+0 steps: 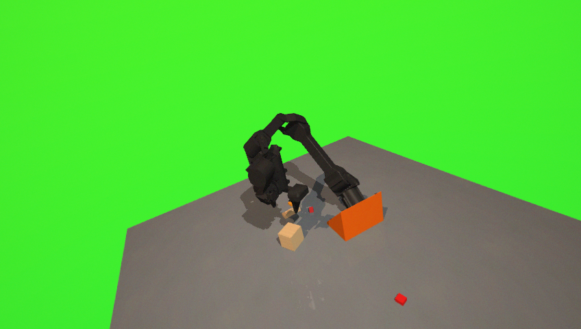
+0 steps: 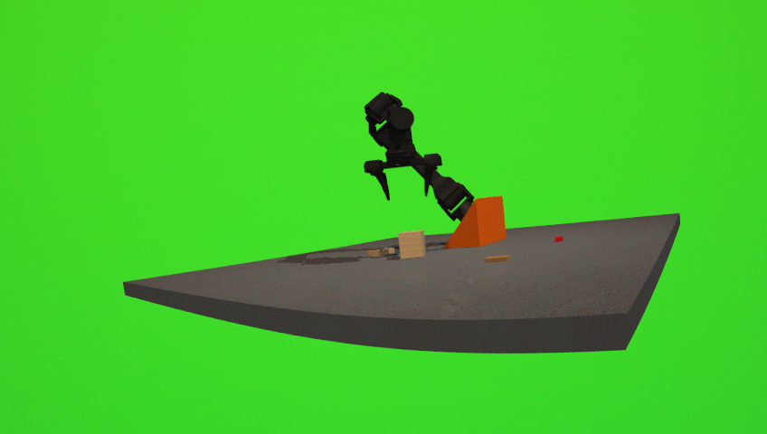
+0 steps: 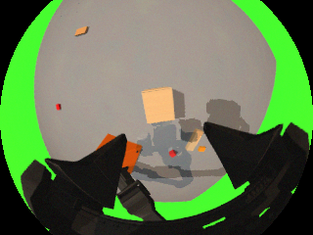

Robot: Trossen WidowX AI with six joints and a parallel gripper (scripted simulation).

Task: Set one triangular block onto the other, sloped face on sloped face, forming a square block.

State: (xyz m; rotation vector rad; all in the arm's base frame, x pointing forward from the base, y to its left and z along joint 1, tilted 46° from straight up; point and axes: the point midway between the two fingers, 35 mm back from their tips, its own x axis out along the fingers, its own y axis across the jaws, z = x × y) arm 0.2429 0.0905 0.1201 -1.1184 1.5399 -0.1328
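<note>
The two triangular blocks appear together as one pale wooden square block (image 1: 290,237) (image 2: 411,245) (image 3: 158,106), resting on the table (image 1: 228,269) (image 2: 344,301) (image 3: 117,64). Its top looks level and its visible ends look even; the sloped joint between the halves cannot be made out. My gripper (image 1: 284,209) (image 2: 407,197) (image 3: 165,130) is wide open and empty. It hangs well above the table, with a visible gap between its fingertips and the block's top. Nothing is seen touching the block.
A large orange wedge (image 1: 362,216) (image 2: 490,221) stands by the arm's base. Small pieces lie about: a tan piece (image 2: 385,250) (image 3: 195,140), an orange bit (image 3: 201,149), a red cube (image 1: 311,209) (image 3: 172,153), another red cube (image 1: 400,299) (image 2: 558,239) and a flat tan piece (image 2: 497,259) (image 3: 81,31).
</note>
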